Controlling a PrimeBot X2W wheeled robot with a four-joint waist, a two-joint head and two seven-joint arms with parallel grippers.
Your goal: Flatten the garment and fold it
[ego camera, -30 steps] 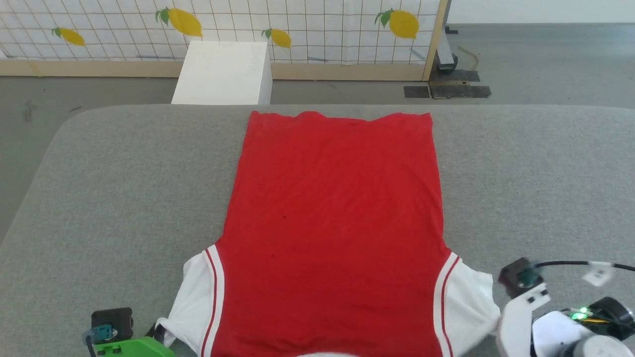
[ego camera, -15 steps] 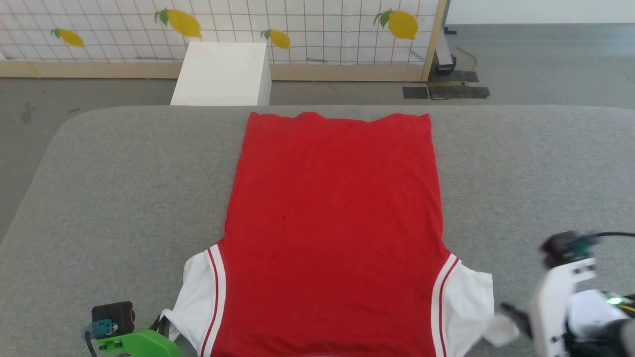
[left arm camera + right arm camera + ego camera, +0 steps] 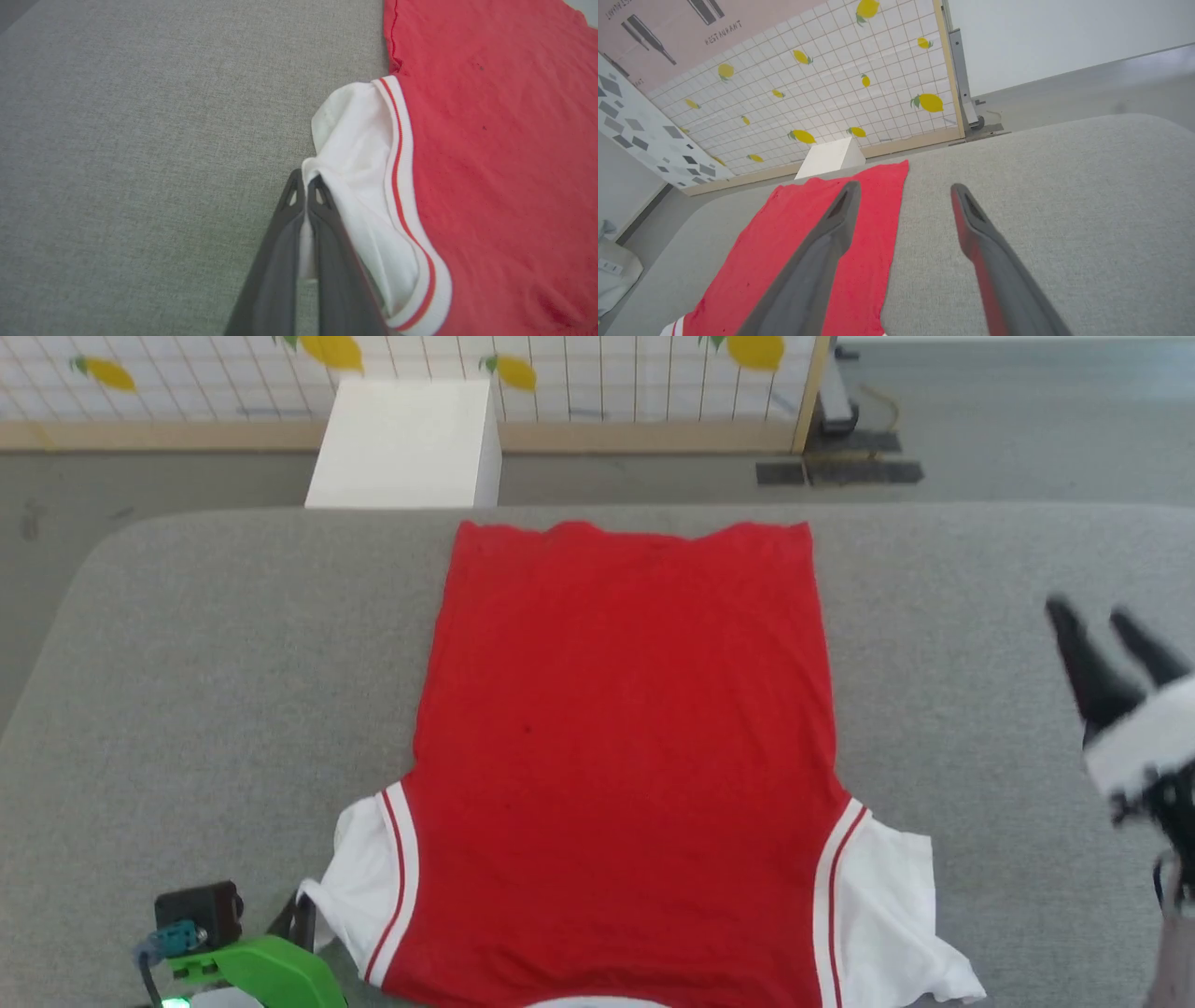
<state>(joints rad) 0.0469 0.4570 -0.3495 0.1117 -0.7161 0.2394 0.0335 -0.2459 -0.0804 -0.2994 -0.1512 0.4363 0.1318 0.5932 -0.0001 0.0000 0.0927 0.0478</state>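
The garment [image 3: 625,728] lay flat on the table [image 3: 205,663], hem toward 12 o'clock. The left end effector [image 3: 306,179] was pinched tight on its white armhole corner at 7 o'clock; a pull there could wrinkle the spread cloth. The right end effector [image 3: 1097,616] hung wide apart, empty, at 3 o'clock.

The garment [image 3: 625,728] lies spread on the surface [image 3: 233,663], hem at the far edge, armholes nearest us. Our left fingers [image 3: 327,242] sit at the near left armhole with a fold of it pinched between them. The rest of the garment stretches ahead and to their right. Our right fingers [image 3: 1078,658] hang over bare surface, well apart from the garment, which lies to their left. Beyond the surface's far edge a box [image 3: 401,443] stands on the floor [image 3: 1027,420], with a partition [image 3: 607,373] behind it.
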